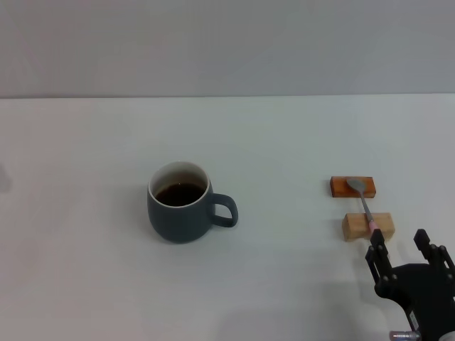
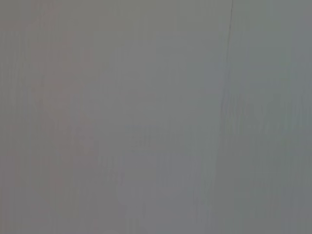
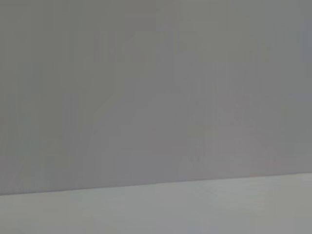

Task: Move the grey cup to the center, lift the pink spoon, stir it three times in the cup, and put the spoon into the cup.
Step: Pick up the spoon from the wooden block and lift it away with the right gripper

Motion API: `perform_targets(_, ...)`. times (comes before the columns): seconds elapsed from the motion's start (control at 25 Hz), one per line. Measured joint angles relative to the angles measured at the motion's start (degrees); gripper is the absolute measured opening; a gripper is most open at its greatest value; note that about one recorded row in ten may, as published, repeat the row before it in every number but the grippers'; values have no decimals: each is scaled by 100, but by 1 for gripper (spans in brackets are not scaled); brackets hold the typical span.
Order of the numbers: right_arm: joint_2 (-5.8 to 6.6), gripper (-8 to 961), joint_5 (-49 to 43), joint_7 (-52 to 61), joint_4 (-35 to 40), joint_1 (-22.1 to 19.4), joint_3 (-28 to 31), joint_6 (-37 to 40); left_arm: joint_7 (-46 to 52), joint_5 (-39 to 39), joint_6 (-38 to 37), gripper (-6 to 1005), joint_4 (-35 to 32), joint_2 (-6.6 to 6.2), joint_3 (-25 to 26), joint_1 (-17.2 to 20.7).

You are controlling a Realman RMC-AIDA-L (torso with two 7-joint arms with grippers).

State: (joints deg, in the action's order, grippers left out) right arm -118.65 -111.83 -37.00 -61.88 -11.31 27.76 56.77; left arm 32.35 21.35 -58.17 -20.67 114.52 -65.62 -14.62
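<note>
One grey cup (image 1: 182, 206) stands upright, holding dark liquid (image 1: 179, 193).

head view high, angled down over the table (image 1: 85, 142); both wrist views facing blank grey wall

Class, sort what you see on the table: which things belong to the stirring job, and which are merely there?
Job:
- grey cup, holding dark liquid
- pink spoon, lying across both blocks
- right gripper, open, near the spoon's handle

Merely there:
- orange-brown block
- pale wooden block
</note>
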Motion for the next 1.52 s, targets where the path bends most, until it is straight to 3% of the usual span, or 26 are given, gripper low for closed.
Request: perform_targets(1.52, 18, 628, 624, 26, 405, 577, -53, -571, 0, 0, -81, 18, -244, 121, 117, 170)
